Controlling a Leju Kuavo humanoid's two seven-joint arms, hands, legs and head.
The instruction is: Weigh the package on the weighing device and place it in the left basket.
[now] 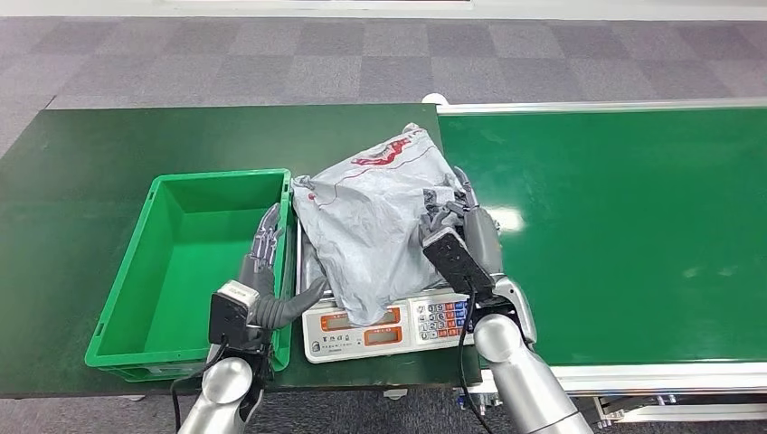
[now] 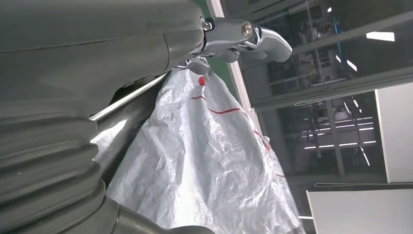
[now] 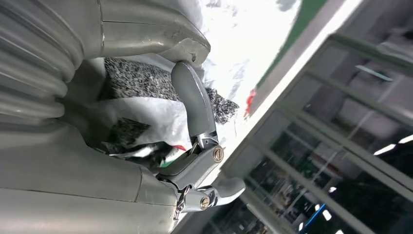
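Basket: we see the green plastic basket [image 1: 194,262] holding nothing.
Package: the crinkled grey plastic package [image 1: 375,226] lies on the scale [image 1: 389,327], beside the basket.
Hands: the right robot hand [image 1: 457,217] grips the package; the left robot hand [image 1: 271,271] touches its edge, fingers spread.

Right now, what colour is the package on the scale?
Silver-grey, crinkled, with red printed markings: the package shows best in the head view.

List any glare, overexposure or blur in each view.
Head view: sharp, with a bright glare patch on the conveyor belt beside the right hand. Left wrist view: package fairly sharp, left hand soft. Right wrist view: package blown out white, background blurred.
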